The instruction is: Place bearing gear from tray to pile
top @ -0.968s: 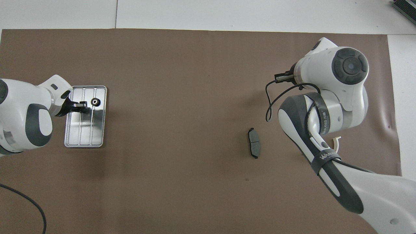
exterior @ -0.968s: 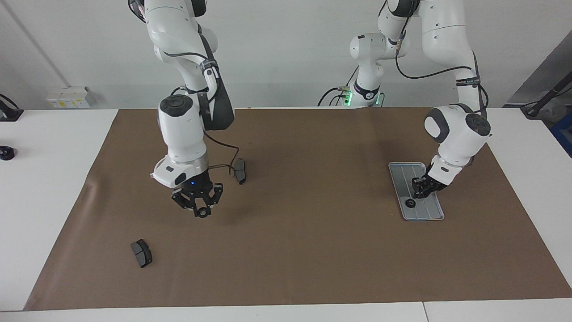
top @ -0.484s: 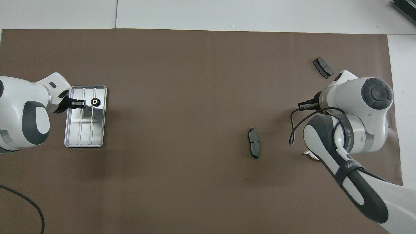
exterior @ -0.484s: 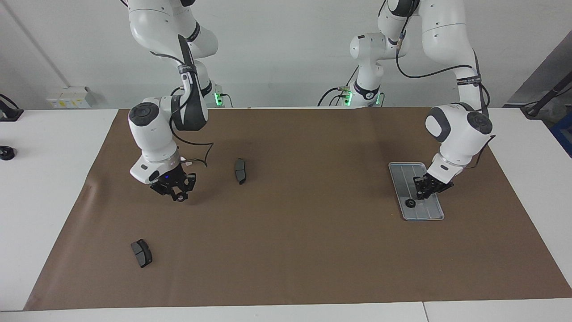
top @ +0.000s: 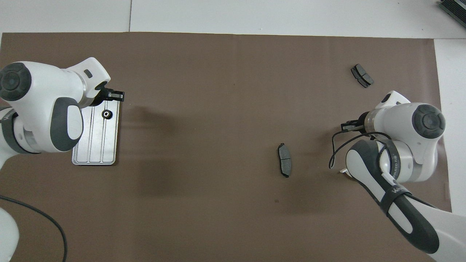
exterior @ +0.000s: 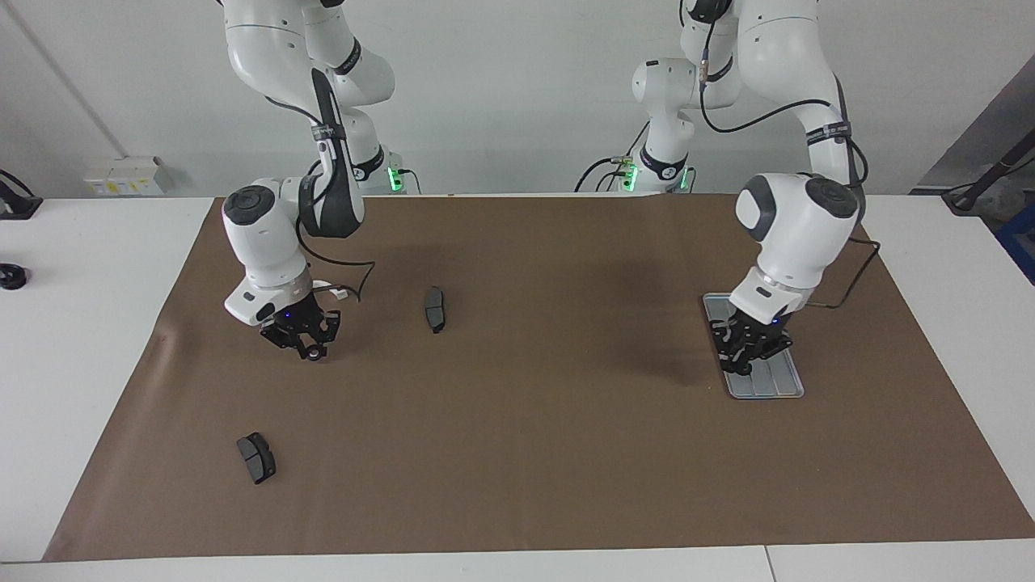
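The silver tray lies toward the left arm's end of the table. One small dark bearing gear rests on it, hidden by the hand in the facing view. My left gripper hangs shut on a small thing over the tray's edge farthest from the robots. My right gripper is low over the mat by the pile, shut on another small dark bearing gear. The pile is two dark brake pads and a white bracket that is partly hidden under the right arm.
A brown mat covers the table, with white table surface around it. The two brake pads also show in the overhead view. A black cable is attached to the left arm.
My right gripper has carried its gear toward the right arm's end and down close to the mat. My left gripper has swung from beside the tray's gear to over the tray's far edge.
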`<state>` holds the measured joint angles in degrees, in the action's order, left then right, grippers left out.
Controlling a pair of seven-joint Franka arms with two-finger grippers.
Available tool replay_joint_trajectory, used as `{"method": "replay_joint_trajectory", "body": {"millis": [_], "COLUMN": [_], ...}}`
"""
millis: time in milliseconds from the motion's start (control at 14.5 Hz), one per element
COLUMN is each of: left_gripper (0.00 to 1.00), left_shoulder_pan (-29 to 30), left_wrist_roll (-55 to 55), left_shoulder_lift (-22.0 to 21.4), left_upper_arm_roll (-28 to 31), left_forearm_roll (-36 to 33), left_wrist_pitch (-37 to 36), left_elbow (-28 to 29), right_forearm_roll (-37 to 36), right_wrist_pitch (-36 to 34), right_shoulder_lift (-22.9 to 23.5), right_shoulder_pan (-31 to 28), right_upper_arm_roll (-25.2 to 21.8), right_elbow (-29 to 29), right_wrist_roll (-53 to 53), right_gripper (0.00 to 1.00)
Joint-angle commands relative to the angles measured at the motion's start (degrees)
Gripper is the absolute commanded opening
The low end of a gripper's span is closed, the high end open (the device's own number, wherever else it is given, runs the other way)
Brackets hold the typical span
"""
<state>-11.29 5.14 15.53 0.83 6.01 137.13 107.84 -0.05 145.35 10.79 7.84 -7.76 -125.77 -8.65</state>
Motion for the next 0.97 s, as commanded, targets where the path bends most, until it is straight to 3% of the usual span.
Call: {"method": "replay_joint_trajectory", "body": {"millis": [0,69,138,553,691,899], "left_gripper": [0.0,0.0,0.0,0.0,0.0,0.0], "left_shoulder_pan": [-7.4,-10.12,-12.5,-21.22,-21.66,-22.63], "left_wrist_roll": [-14.13,-19.16,-22.77,-33.17,-33.62,-33.53], "left_shoulder_lift": [4.67,6.34,7.84,16.89,17.43,18.22], "left_upper_arm_roll": [0.93,0.93,0.93,0.93,0.76,0.58], "left_forearm_roll": [-6.24,-8.1,-8.47,-8.38,-7.95,-6.11], "left_wrist_pitch": [-0.99,-1.43,-1.52,-0.82,-0.38,6.1], "left_elbow": [-6.48,-9.03,-10.79,-21.26,-21.97,-21.45], "right_forearm_roll": [1.45,1.63,1.71,1.72,1.71,1.72], "right_wrist_pitch": [1.86,1.86,1.78,-4.18,-7.79,-12.54], "right_shoulder_lift": [-0.16,-0.16,-0.07,-0.07,0.63,1.69], "right_shoulder_pan": [-1.25,-1.25,-1.25,0.77,1.64,1.91], "right_upper_arm_roll": [0.99,0.91,0.91,1.08,1.08,1.08], "right_elbow": [-1.32,-1.23,-0.97,7.98,11.76,17.04], "right_wrist_roll": [-1.55,-1.46,-1.37,3.44,7.14,11.36], "right_gripper": [0.6,0.85,1.0,1.0,1.0,1.0]}}
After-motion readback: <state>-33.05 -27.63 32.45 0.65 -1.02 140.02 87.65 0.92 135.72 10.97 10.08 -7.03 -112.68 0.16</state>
